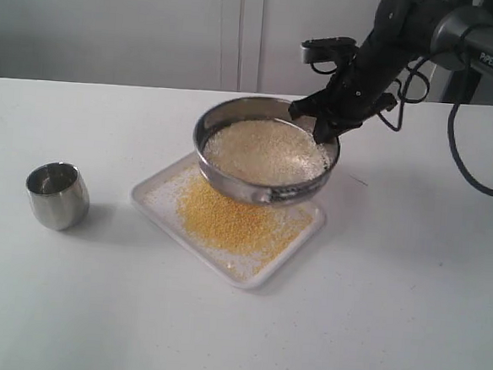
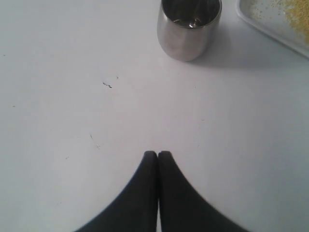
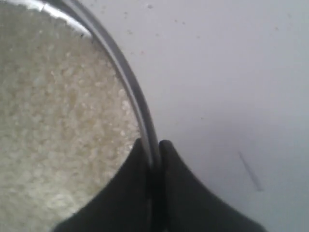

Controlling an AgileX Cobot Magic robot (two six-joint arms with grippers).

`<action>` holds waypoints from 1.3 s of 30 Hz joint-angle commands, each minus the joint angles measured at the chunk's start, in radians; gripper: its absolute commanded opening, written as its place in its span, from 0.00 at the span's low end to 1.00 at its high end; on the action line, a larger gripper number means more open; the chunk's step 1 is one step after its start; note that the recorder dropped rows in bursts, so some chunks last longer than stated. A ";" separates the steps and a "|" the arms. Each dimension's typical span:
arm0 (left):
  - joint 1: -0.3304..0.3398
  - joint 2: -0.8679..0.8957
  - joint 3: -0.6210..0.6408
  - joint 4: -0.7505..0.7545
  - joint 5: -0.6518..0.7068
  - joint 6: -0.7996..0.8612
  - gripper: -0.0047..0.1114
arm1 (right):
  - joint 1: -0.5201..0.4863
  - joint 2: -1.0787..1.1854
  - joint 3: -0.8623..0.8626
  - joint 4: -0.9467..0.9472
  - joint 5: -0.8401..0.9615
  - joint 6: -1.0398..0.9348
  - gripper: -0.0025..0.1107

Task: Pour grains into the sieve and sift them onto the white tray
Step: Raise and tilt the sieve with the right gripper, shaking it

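**A:** Looking at the sieve (image 1: 222, 176), it held only pale, coarse grains (image 1: 266, 151) and hung tilted over the white tray (image 1: 261, 275), which sat on the counter (image 1: 94, 310) with fine yellow ones heaped on it.

**B:** Yep. The right end effector (image 1: 323, 123) reached in from the far right, pinched on the sieve's far rim. The left end effector (image 2: 158, 153) was closed on nothing, above the counter near the steel cup (image 1: 57, 195).
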 commanded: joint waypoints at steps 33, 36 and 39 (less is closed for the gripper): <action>0.004 -0.006 0.004 -0.011 0.006 -0.005 0.04 | -0.019 0.009 0.008 0.229 0.003 0.141 0.02; 0.004 -0.006 0.004 -0.011 0.006 -0.005 0.04 | -0.007 0.012 -0.015 0.217 0.127 -0.429 0.02; 0.004 -0.006 0.004 -0.011 0.006 -0.005 0.04 | -0.016 0.001 -0.009 0.148 0.026 0.087 0.02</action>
